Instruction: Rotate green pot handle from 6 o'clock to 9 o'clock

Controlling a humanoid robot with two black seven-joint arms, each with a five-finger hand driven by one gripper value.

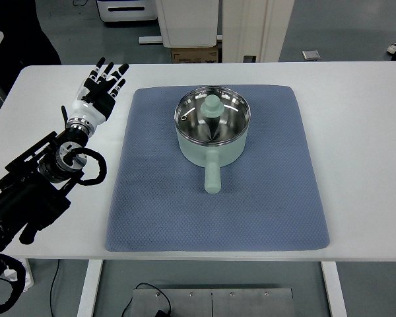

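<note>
Green pot sits on the blue mat on the white table, its handle pointing toward the near edge. Left robot hand is held above the table beside the mat, fingers extended and spread, holding nothing, its forearm angling in from the lower left.

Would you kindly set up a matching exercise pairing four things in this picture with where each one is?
Things:
1. green pot
2. pot handle
3. left hand
4. blue mat

Places:
A. flat on the white table
B. pointing to 6 o'clock
C. open above the table, left of the mat
D. standing on the mat's upper middle

Pairs: 1-D, 2-B, 3-C, 4-A
</note>
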